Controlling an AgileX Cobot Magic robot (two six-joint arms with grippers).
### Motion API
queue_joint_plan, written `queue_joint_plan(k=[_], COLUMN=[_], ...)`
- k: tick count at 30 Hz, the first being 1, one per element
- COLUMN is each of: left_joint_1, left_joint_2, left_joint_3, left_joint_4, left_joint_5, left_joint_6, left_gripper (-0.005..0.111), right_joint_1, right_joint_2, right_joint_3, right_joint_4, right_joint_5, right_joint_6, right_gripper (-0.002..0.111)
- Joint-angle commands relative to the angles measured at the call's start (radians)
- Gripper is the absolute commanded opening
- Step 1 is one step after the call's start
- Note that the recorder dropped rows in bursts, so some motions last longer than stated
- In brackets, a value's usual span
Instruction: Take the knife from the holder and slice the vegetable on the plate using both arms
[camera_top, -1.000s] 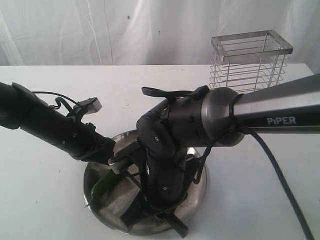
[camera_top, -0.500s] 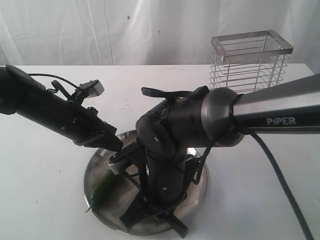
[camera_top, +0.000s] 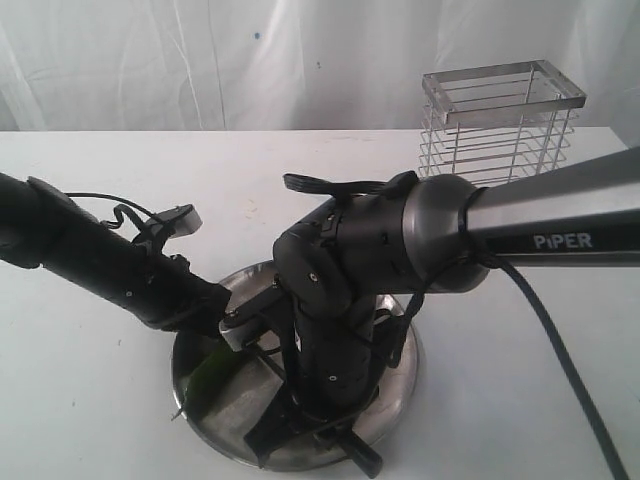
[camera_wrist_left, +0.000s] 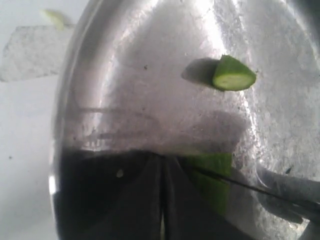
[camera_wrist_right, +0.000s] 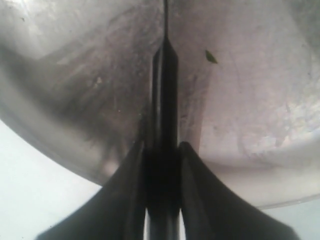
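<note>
Clamping knife (camera_wrist_right: 164, 90), R arm (camera_top: 340, 280) bent over plate (camera_top: 407, 362), L arm (camera_top: 110, 265) low

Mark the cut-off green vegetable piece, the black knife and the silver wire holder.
cut-off green vegetable piece (camera_wrist_left: 234, 75), left wrist view, middle of the piece.
black knife (camera_wrist_right: 164, 100), right wrist view, handle.
silver wire holder (camera_top: 495, 150), exterior view, front wire wall.

Bg stuff we see: plain white table (camera_top: 80, 420), w/ a wrinkly white curtain (camera_top: 150, 60) hanging behind it, one tiny dark speck (camera_top: 256, 35) on the fabric. Left wrist cam also gives us a clear-ish tape patch (camera_wrist_left: 35, 52) stuck flat on the tabletop.
</note>
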Motion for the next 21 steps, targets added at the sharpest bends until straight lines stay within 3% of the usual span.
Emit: queue_joint_plan(k=[1,10,17,21], left_joint_1=[-0.008,-0.006,-0.008,-0.01], left_joint_2=[-0.032,-0.123,-0.04,0.012], left_joint_3=[-0.024,-0.038,0.027,0.028], left_joint_4=[0.038,0.043,0.038,0.003], left_joint_5=[0.048,0.052,-0.028,-0.005], left_joint_6=[0.0,0.0,0.0,0.003], left_gripper=[0.0,0.0,0.0,0.0], right_joint_1=[0.001,0.001,0.001,0.001], right_joint_2=[-0.003,-0.003,-0.003,-0.003], right_joint_3=[0.0,0.0,0.0,0.0], right_joint_4=[0.002,-0.002,-0.002,-0.002], right_joint_5=[-0.001,-0.001,-0.001,-0.003], right_joint_6=[-0.021,-0.023,-0.023,-0.023], right_gripper=[0.0,0.0,0.0,0.0])
